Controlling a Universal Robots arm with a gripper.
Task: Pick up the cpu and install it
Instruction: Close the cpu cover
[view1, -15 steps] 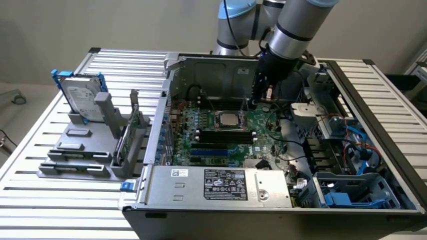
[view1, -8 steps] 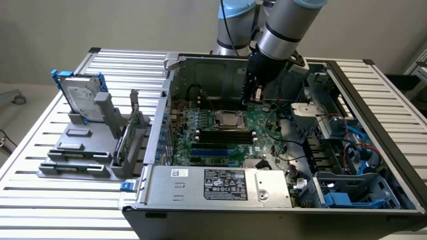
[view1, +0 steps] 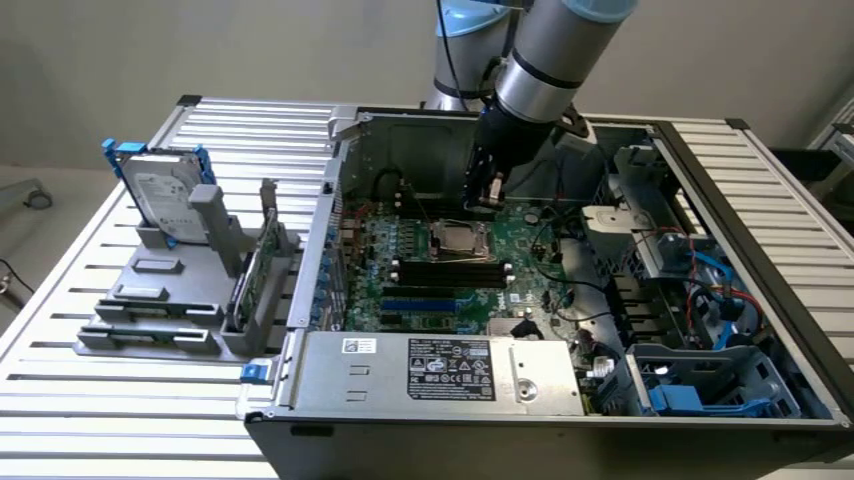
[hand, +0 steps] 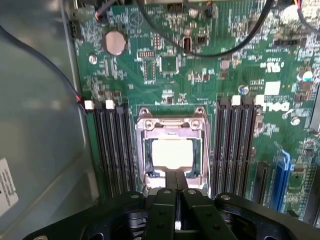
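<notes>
The gripper (hand: 176, 186) hangs over the motherboard (hand: 165, 65), fingers pressed together with nothing visible between them, their tips hiding the near edge of the socket (hand: 172, 122). The cpu (hand: 172, 152) lies flat inside that socket, its edges partly under the frame.

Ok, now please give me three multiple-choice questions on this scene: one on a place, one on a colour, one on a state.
1. Where lies the cpu? A in the socket B on the table C on the floor
2. The drive's bracket is: A red B blue C yellow
3. The pincer is: A open B shut, empty C shut on a screw
Answers: 1 A, the chip sits inside the socket frame; 2 B, blue shows at the drive's top; 3 B, its fingers meet with nothing between.
</notes>
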